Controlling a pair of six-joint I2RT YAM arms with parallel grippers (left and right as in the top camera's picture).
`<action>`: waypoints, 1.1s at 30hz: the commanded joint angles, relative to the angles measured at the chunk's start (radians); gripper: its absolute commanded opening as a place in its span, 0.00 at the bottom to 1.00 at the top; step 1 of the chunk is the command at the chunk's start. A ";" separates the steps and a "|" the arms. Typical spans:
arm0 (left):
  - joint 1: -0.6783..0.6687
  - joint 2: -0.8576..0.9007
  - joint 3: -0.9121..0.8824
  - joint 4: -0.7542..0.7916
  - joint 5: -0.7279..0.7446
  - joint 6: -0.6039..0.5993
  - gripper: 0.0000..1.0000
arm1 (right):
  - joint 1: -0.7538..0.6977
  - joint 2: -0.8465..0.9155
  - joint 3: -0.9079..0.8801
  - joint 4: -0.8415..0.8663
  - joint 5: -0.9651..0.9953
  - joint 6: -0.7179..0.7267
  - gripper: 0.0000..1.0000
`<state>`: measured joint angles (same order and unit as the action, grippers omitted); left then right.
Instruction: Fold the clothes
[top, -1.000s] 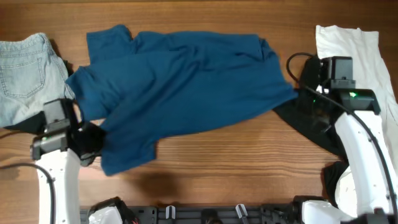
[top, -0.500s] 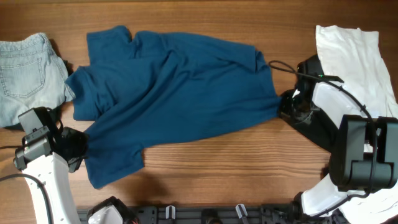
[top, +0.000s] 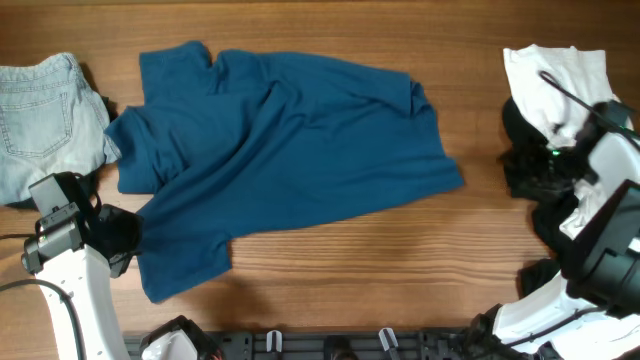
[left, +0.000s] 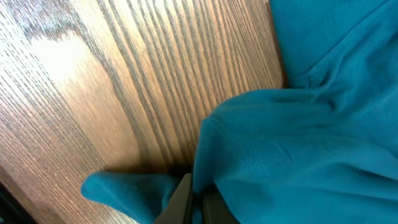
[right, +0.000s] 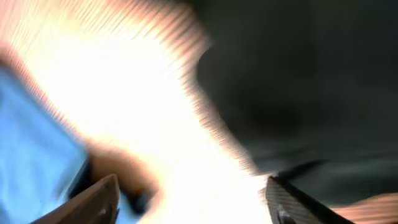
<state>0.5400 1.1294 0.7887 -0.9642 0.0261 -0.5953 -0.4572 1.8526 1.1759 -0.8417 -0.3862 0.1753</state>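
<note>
The deep-blue T-shirt (top: 290, 150) lies spread and rumpled across the middle of the wooden table. My left gripper (top: 125, 238) is at its lower left corner, shut on a fold of the blue fabric (left: 261, 155). My right gripper (top: 525, 165) is open and empty, to the right of the shirt's right edge, over a black garment (top: 540, 190). The right wrist view is blurred; it shows spread fingers (right: 189, 199), a bit of blue cloth (right: 31, 124) at left and black cloth (right: 298, 81) at right. A white garment (top: 560, 80) lies at the far right. A pale-blue denim piece (top: 40, 110) lies at far left.
The table's front edge carries a black rail (top: 330, 345) with clips. My left arm's white link (top: 85, 300) stands at the lower left, my right arm's white links (top: 610, 230) at the lower right. Bare wood (top: 370, 270) shows in front of the shirt.
My right gripper has let go of the shirt's right edge and swung away to the right over the black garment. The shirt's lower right corner now lies flat. The left arm has held still for the last half second.
</note>
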 joint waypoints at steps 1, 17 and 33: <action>0.009 -0.002 0.003 0.002 -0.024 0.016 0.06 | 0.133 -0.043 -0.034 -0.023 -0.026 -0.043 0.80; 0.008 -0.002 0.003 0.001 -0.023 0.016 0.08 | 0.251 -0.043 -0.294 0.238 -0.041 0.135 0.32; 0.007 0.147 -0.005 0.036 -0.033 0.016 0.76 | 0.251 -0.043 -0.294 0.209 -0.040 0.114 0.04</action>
<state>0.5400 1.2045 0.7883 -0.9466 -0.0147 -0.5831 -0.2127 1.7767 0.9016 -0.6243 -0.4465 0.3092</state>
